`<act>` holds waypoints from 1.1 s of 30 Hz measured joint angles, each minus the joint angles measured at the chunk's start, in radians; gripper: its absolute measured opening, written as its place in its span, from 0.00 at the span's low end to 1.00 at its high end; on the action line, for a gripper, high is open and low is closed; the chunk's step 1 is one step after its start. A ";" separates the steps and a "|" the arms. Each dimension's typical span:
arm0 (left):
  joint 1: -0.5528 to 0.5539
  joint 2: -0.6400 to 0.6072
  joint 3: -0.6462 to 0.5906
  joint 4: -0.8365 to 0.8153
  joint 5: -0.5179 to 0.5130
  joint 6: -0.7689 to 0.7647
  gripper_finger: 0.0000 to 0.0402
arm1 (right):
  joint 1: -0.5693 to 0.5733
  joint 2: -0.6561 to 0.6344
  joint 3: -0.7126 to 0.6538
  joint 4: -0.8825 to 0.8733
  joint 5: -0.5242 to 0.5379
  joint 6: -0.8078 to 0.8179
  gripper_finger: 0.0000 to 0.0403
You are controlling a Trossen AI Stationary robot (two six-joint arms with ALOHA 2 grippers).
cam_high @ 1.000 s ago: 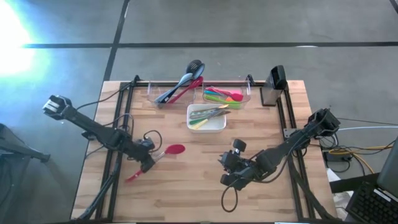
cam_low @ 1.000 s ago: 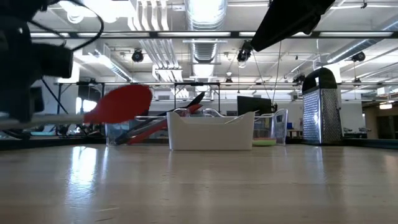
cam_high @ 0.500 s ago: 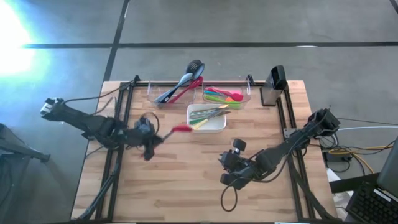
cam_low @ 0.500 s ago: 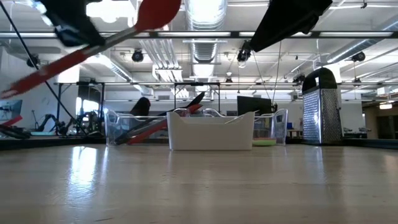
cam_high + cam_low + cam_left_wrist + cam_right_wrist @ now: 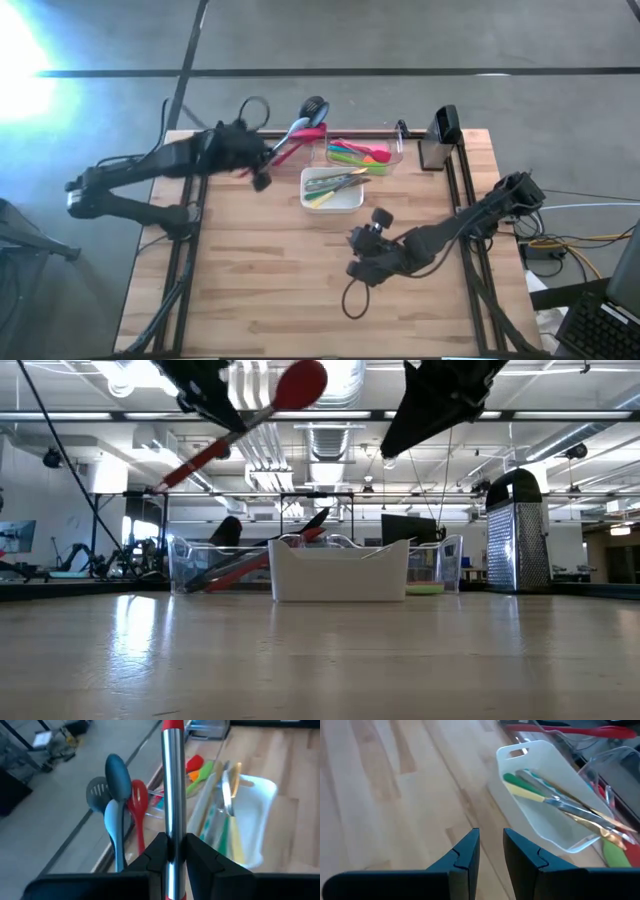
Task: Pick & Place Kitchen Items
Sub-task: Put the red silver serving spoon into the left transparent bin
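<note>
Jaws of the left gripper [image 5: 262,170] have carried the red spoon [image 5: 243,422] up over the bins.

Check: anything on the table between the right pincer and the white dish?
Nothing: bare wood between the right pincer and the white dish, in the right wrist view.

Two clear plastic bins [image 5: 330,150] side by side along table's far edge; white square dish [image 5: 333,190] just before them; box grater [image 5: 441,138] to right.
</note>
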 joint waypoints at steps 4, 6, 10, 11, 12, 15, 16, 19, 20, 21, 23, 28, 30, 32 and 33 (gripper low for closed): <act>0.188 0.108 0.055 0.067 0.176 0.072 0.12 | -0.024 0.000 0.000 -0.002 0.000 -0.010 0.19; 0.261 0.161 0.075 0.116 0.237 0.091 0.12 | -0.024 0.000 0.000 -0.015 0.000 -0.011 0.19; 0.366 0.260 0.106 0.161 0.254 0.146 0.12 | -0.015 0.000 0.000 -0.041 -0.001 -0.006 0.19; 0.387 0.283 0.112 0.170 0.255 0.160 0.12 | -0.013 0.000 0.000 -0.041 -0.002 -0.007 0.19; 0.404 0.305 0.116 0.177 0.255 0.175 0.12 | -0.011 0.000 0.000 -0.040 -0.001 -0.008 0.19; 0.441 0.372 0.120 0.195 0.265 0.208 0.12 | -0.011 0.000 -0.001 -0.042 0.004 -0.013 0.19; 0.449 0.394 0.120 0.204 0.277 0.216 0.12 | -0.012 0.000 -0.002 -0.043 0.005 -0.014 0.19; 0.468 0.446 0.120 0.236 0.296 0.229 0.12 | -0.012 0.000 -0.004 -0.066 0.008 -0.007 0.19; 0.475 0.460 0.120 0.244 0.298 0.231 0.12 | -0.012 0.000 -0.007 -0.075 0.011 -0.001 0.19; 0.483 0.471 0.118 0.258 0.301 0.230 0.12 | -0.012 0.000 -0.010 -0.083 0.016 0.009 0.19; 0.497 0.485 0.104 0.295 0.314 0.227 0.12 | -0.011 0.000 -0.018 -0.104 0.021 0.037 0.19; 0.519 0.484 0.031 0.398 0.327 0.222 0.12 | -0.011 0.000 -0.054 -0.122 0.023 0.093 0.19; 0.521 0.484 0.004 0.414 0.329 0.221 0.12 | -0.012 0.000 -0.065 -0.122 0.023 0.108 0.19; 0.524 0.484 -0.025 0.438 0.329 0.218 0.12 | -0.012 0.000 -0.069 -0.122 0.023 0.114 0.19; 0.526 0.483 -0.040 0.451 0.329 0.216 0.12 | -0.012 0.000 -0.069 -0.121 0.023 0.114 0.19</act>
